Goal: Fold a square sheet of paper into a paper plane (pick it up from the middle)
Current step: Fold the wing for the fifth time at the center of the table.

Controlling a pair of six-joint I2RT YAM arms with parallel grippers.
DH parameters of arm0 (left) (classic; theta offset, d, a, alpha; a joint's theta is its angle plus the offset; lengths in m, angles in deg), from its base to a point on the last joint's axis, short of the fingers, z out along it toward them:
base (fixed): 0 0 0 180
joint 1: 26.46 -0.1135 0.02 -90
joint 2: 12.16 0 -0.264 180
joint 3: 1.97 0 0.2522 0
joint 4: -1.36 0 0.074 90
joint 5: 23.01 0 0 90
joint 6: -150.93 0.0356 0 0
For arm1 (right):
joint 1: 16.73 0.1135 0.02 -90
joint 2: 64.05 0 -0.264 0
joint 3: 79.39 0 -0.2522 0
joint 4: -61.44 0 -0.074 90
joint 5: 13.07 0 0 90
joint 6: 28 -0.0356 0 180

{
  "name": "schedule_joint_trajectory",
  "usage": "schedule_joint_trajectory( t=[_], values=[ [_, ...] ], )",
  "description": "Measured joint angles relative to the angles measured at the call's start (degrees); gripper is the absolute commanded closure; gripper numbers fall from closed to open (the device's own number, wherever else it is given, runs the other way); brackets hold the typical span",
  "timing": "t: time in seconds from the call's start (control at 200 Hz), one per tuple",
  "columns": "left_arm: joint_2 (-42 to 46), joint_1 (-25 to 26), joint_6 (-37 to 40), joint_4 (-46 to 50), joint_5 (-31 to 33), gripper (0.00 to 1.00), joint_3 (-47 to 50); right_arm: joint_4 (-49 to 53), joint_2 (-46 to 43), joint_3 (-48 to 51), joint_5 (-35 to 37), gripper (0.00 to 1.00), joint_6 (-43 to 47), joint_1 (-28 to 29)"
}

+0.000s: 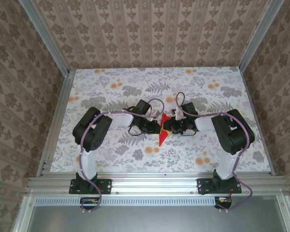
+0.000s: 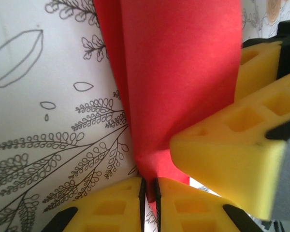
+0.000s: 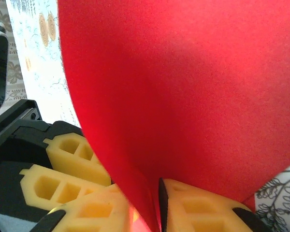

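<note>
The red paper plane (image 1: 162, 131), a narrow pointed fold, hangs between the two grippers at the middle of the table, its tip pointing toward the near edge. My left gripper (image 1: 154, 126) comes in from the left. In the left wrist view its yellow fingers (image 2: 111, 205) stand pinched on the lower edge of the paper plane (image 2: 179, 82). My right gripper (image 1: 170, 126) faces it from the right. In the right wrist view its jaws stand a little apart around a fold of the paper plane (image 3: 183, 96), which touches the right finger (image 3: 198, 205).
The flowered table top (image 1: 135, 87) lies under the paper. Aluminium rails (image 1: 150, 182) frame the table, with patterned walls behind and at the sides. The right gripper's yellow fingers (image 2: 232, 145) crowd the left wrist view, and the left gripper's fingers (image 3: 63, 164) sit close in the right wrist view.
</note>
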Motion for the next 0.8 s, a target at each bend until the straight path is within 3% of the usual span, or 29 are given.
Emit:
schedule_joint_trajectory(
  t=[0.15,0.265,0.47,0.8],
  values=[
    [0.0,0.2,1.7,2.2,0.9,0.85,-1.2,0.0,-0.2,0.0,-0.1,0.74,0.0,0.0],
    [-0.3,0.6,2.4,2.7,1.5,0.85,-1.6,0.4,-0.2,0.0,0.9,0.86,0.2,0.0],
    [-0.3,1.0,2.4,2.5,1.9,0.81,-1.8,1.0,-0.2,0.2,3.1,0.98,0.2,0.3],
    [1.9,1.0,0.9,-0.1,0.6,0.74,1.7,0.1,-0.2,0.7,3.3,1.00,-0.5,0.2]
  ],
)
